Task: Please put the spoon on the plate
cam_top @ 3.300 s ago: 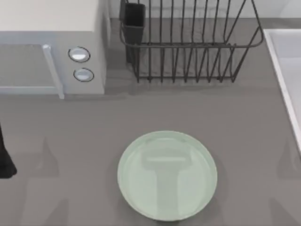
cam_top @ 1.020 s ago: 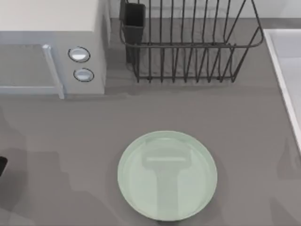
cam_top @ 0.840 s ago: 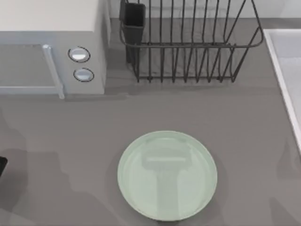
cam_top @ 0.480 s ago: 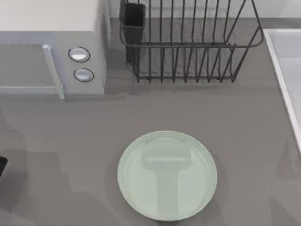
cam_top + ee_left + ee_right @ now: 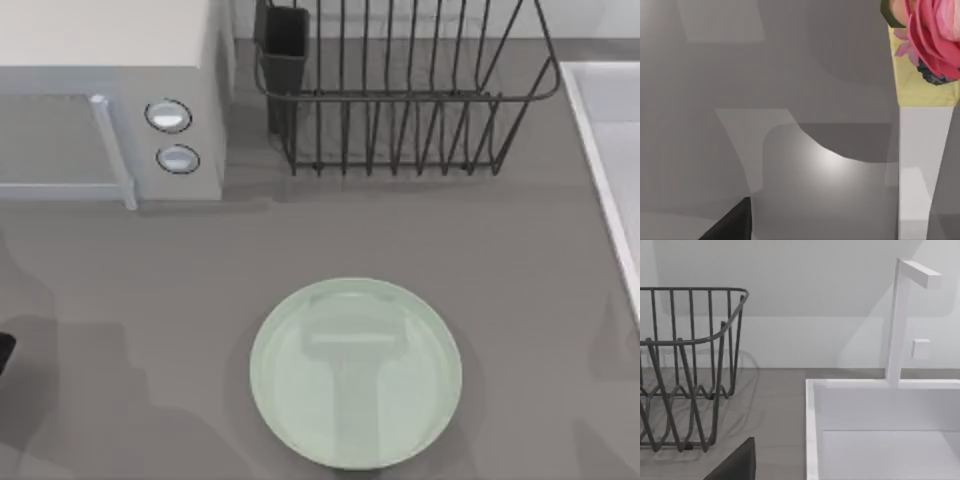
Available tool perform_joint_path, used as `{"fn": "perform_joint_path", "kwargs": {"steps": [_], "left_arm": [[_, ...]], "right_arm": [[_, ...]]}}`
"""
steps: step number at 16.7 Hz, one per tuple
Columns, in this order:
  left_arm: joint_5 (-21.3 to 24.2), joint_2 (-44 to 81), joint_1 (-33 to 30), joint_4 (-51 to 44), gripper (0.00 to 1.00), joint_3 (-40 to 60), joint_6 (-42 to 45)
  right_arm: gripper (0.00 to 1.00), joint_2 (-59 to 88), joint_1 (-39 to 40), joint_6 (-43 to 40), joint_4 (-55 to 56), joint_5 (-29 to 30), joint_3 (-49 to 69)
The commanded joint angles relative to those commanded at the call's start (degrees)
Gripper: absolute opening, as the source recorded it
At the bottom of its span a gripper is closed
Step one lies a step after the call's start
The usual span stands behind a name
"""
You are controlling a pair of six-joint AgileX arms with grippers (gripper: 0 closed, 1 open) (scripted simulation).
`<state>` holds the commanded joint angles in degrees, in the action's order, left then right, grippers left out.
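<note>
The round, glossy mint plate (image 5: 355, 373) lies bare on shiny grey table (image 5: 520, 260); either gripper's opening cannot be told.

plate (image 5: 356, 373) | round, pale mint-green, glossy | flat on table, front centre

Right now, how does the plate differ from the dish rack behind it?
The plate is round, solid and pale mint green; the dish rack is angular, made of thin dark wire. The plate lies low and flat on the table; the dish rack stands tall with open sides. The plate is near the front middle; the rack stands at the back, beside the microwave. Both hold nothing and rest on the same grey table.
</note>
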<state>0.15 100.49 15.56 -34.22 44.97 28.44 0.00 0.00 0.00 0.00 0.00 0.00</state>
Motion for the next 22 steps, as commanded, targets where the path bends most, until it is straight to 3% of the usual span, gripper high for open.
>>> {"fn": "perform_joint_path", "kwargs": {"steps": [2, 9, 22], "left_arm": [[0.0, 0.0, 0.0, 0.0, 0.0, 0.0, 0.0], [0.0, 0.0, 0.0, 0.0, 0.0, 0.0, 0.0], [0.9, -13.09, -0.1, -28.04, 0.0, 16.45, -0.15]], "right_arm": [[1.0, 0.0, 0.0, 0.0, 0.0, 0.0, 0.0], [1.0, 0.0, 0.0, 0.0, 0.0, 0.0, 0.0], [1.0, 0.0, 0.0, 0.0, 0.0, 0.0, 0.0]]}}
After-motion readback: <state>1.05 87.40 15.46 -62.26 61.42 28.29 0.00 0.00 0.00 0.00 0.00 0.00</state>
